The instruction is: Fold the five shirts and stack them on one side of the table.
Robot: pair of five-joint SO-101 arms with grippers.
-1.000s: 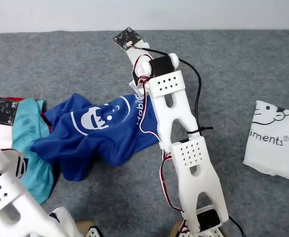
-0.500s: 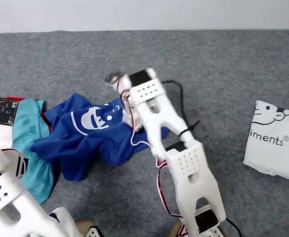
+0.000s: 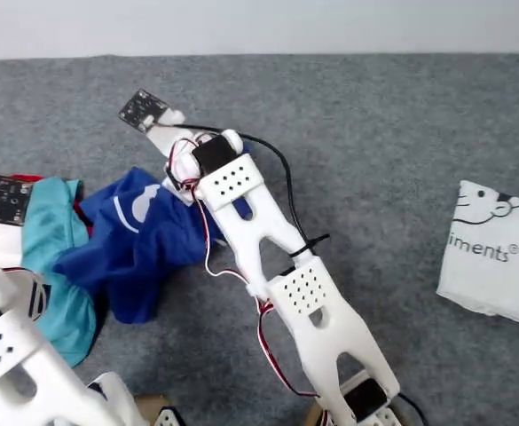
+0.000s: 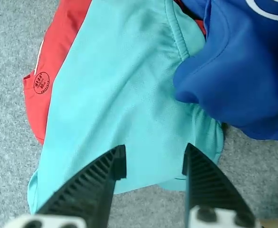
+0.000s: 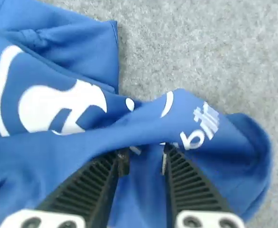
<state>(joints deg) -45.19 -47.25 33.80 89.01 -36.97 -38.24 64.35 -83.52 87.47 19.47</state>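
The right gripper [image 5: 143, 159] had its two ribbed fingers [image 5: 103, 183] drawn almost together, and a raised fold of the blue shirt [image 5: 224, 161] lay ungripped at the narrow gap between them. The rest of that shirt spread out crumpled under and around the fingers, with bare grey table [image 5: 215, 42] just past its edge. From above, the right arm [image 3: 277, 257] reached from the near edge diagonally across the table, its wrist over the far right part of the blue shirt, which lay bunched left of centre. The left gripper [image 4: 153, 159] stood about half open with nothing held, its fingers spread above the teal shirt [image 4: 119, 95]; whether they touched the cloth could not be told. A bulging edge of the blue shirt lay over the teal shirt, just beside one of those fingers. The red shirt [image 4: 58, 47] lay under the teal one and showed along its side. In the high view this heap sat at the left side of the table, and a folded white shirt [image 3: 499, 257] lay well apart at the right edge.
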